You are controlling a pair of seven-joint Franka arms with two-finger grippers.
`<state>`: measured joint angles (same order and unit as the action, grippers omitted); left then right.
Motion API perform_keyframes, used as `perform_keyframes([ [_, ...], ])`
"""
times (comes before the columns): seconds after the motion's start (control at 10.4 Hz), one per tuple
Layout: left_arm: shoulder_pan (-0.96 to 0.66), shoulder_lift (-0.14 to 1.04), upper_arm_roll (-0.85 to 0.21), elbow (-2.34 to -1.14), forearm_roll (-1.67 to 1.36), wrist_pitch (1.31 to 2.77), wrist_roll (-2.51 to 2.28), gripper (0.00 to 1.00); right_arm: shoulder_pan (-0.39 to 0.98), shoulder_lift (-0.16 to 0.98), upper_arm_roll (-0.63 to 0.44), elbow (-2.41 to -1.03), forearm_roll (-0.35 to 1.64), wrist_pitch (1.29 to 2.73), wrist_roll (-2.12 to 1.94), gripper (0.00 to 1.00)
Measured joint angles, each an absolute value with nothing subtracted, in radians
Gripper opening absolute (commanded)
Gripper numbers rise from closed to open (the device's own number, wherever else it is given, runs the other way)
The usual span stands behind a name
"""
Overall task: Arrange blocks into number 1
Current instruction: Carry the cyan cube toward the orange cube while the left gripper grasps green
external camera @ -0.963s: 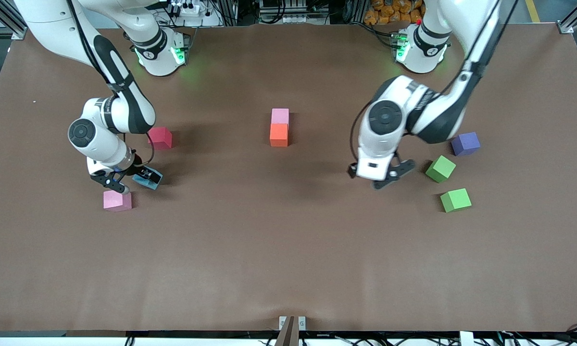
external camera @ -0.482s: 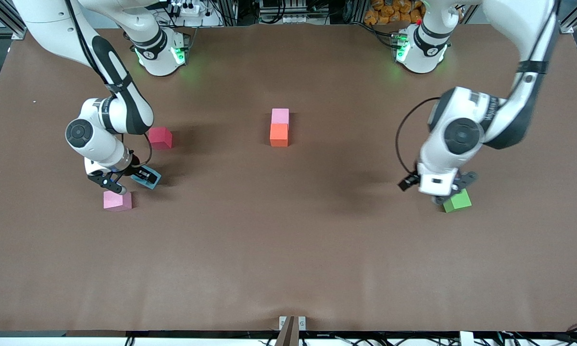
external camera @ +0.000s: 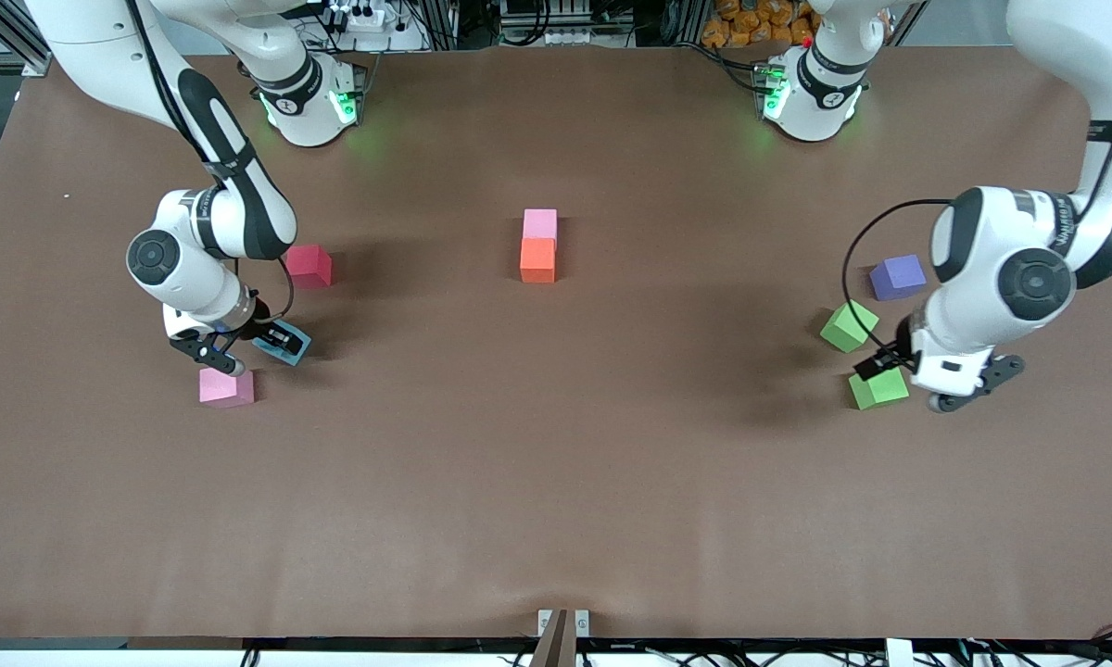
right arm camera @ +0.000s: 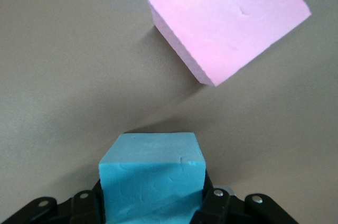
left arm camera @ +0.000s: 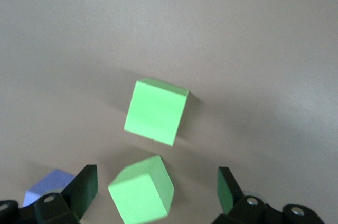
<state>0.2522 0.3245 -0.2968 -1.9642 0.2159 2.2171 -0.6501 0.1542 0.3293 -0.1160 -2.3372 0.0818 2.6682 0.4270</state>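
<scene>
Front view: right gripper (external camera: 246,347) has its jaws clamped on the light blue block (external camera: 283,345), beside a pink block (external camera: 226,387); pink-and-orange pair (external camera: 538,246) touching at mid-tabletop (external camera: 556,482); red block (external camera: 309,266) near the right arm.
Left wrist view: left gripper (left arm camera: 157,195), jaws apart, over two green blocks (left arm camera: 156,111).
Right wrist view: light blue block fills the jaws.

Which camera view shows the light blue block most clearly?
The right wrist view: the light blue block fills the foreground, clamped by the right gripper. The front view shows only a sliver of it under that gripper. The left wrist view does not show it.
</scene>
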Motion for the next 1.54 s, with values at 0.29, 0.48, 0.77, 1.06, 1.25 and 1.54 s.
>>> perform_keyframes([
  [0.29,0.319,0.405,-0.297,-1.981,0.216,2.335,-0.515,1.0,0.195,0.314,-0.13,-2.304,0.082,2.668,0.424,0.62],
  [0.48,0.35,0.443,-0.297,-1.979,0.216,2.372,-0.463,1.0,0.303,0.265,-0.173,-2.289,0.081,2.664,0.422,0.62],
  [0.77,0.35,0.488,-0.303,-1.978,0.214,2.462,-0.463,1.0,0.492,0.203,-0.182,-2.285,0.079,2.656,0.42,0.62],
  [1.06,0.351,0.5,-0.305,-1.975,0.193,2.475,-0.465,1.0,0.653,0.203,-0.182,-2.24,0.082,2.654,0.428,0.62],
  [1.25,0.351,0.501,-0.306,-1.974,0.193,2.476,-0.466,1.0,0.721,0.23,-0.182,-2.162,0.083,2.608,0.469,0.62],
  [1.54,0.347,0.527,-0.31,-1.974,0.192,2.494,-0.466,1.0,0.82,0.353,-0.183,-2.003,0.088,2.56,0.572,0.62],
])
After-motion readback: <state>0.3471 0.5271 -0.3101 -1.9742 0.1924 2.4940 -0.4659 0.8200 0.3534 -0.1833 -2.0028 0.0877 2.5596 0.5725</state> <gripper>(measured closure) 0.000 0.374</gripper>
